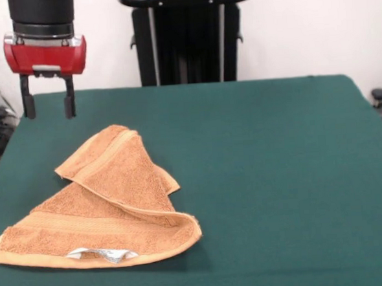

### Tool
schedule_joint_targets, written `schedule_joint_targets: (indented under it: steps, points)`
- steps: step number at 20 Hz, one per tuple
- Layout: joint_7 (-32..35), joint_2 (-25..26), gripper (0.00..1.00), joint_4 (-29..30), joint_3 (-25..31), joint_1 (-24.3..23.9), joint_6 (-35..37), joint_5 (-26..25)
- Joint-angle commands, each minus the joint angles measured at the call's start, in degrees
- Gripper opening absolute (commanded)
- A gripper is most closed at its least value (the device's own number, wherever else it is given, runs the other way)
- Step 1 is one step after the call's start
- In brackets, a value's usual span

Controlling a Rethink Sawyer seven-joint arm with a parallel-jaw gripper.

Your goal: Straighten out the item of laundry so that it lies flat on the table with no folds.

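Green felt table holds your folded orange towel; gripper, fingers apart and empty, hovers above its far corner: next, lower, pinch the top flap

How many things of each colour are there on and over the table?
Orange: 1, the towel
Green: 1, the table
Red and black: 1, the gripper, fingers apart, above the table
White: 1, the tag on the towel
Total: 4
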Motion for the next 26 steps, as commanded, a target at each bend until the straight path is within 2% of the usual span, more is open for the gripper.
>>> schedule_joint_targets:
  steps: [1, 11, 18, 23, 26]
  points:
    - [14.99, 4.92, 1.00, 4.00, -3.93, 3.64, -6.22, 3.76]
    - [15.24, 5.52, 1.00, 4.77, -8.24, 6.89, -9.75, 7.00]
    - [17.89, 5.90, 1.00, 5.21, -13.89, 12.85, -13.67, 9.51]
    - [13.74, 5.96, 1.00, 4.96, -13.09, 12.02, -11.98, 11.31]
    - [13.78, 6.16, 1.00, 4.91, -13.74, 13.03, -12.31, 12.25]
